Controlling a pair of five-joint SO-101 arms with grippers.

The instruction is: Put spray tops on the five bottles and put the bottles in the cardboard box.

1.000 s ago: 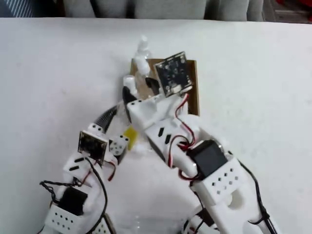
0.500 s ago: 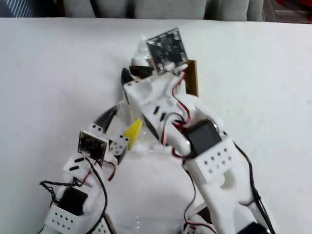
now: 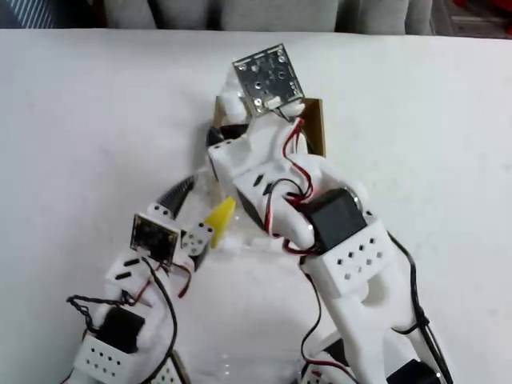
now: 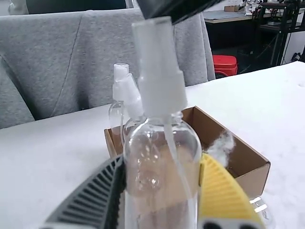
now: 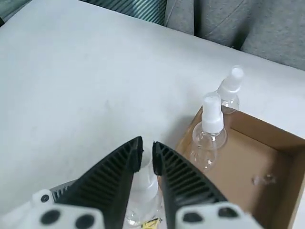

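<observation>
Your white table [image 3: 80,120] ran back to a grey cushioned seat [image 4: 57,57]. Beyond it you had a red stool [image 4: 225,64] on the floor, a dark metal rack [image 4: 281,24], and striped fabric [image 5: 128,7] at the table's far edge.

A clear plastic spray bottle [image 5: 211,136] stands in the brown cardboard box [image 5: 248,162], second bottle [image 5: 228,93] seemingly behind, third bottle [image 4: 162,157] before it.
</observation>
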